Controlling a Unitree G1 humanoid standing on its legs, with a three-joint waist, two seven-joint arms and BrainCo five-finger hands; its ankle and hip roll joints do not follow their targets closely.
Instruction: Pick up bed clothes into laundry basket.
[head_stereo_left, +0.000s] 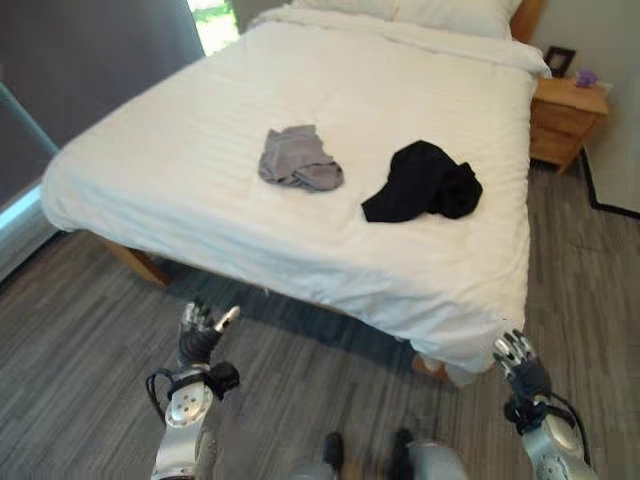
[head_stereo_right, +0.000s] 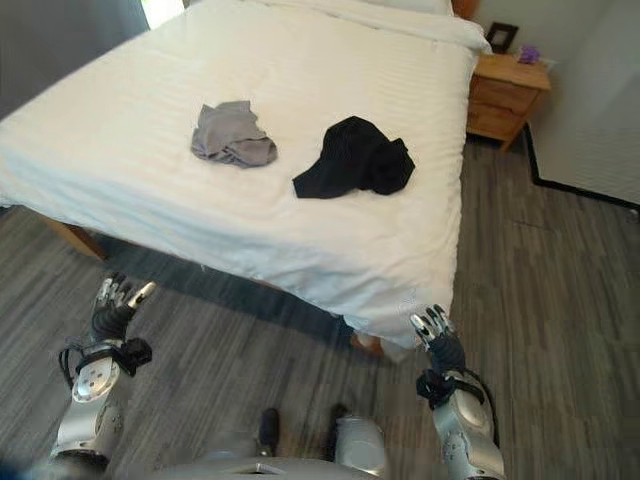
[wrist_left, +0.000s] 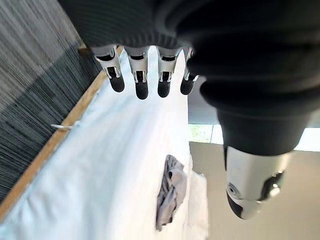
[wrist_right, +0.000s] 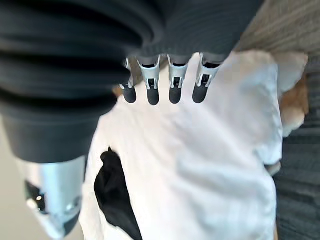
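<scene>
In the left eye view, a bed (head_stereo_left: 330, 130) under a white cover takes up the upper and middle part of the frame. Two crumpled garments lie on the cover near the centre: a grey garment (head_stereo_left: 298, 160) to the left and a black garment (head_stereo_left: 422, 183) just to its right, close together but apart. In the upper right corner a wooden nightstand (head_stereo_left: 565, 118) stands beside the bed, with a small dark picture frame (head_stereo_left: 560, 60) and a small purple object (head_stereo_left: 586, 77) on top. Grey wood-plank floor (head_stereo_left: 80, 340) fills the lower part. The left hand (head_stereo_left: 200, 333) rises at the lower left, over the floor, its fingers straight and relaxed, holding nothing. The right hand (head_stereo_left: 518, 358) shows at the lower right, just beside the hanging corner of the white cover, fingers loosely extended and empty.

The right eye view gives the same layout, with the garments slightly left of the frame's centre and both hands low at the two sides, well apart from the clothes.

In the left wrist view, the dark-tipped fingers (wrist_left: 141, 82) hang in a straight row in the upper part of the frame, grasping nothing. Past them lies the white cover, with the grey garment in the lower middle and the bed's wooden edge running along the left.

In the right wrist view, the fingers (wrist_right: 152, 85) stand likewise straight and unoccupied near the top of the frame. Beyond them spreads the white cover, with the black garment at the lower left.
</scene>
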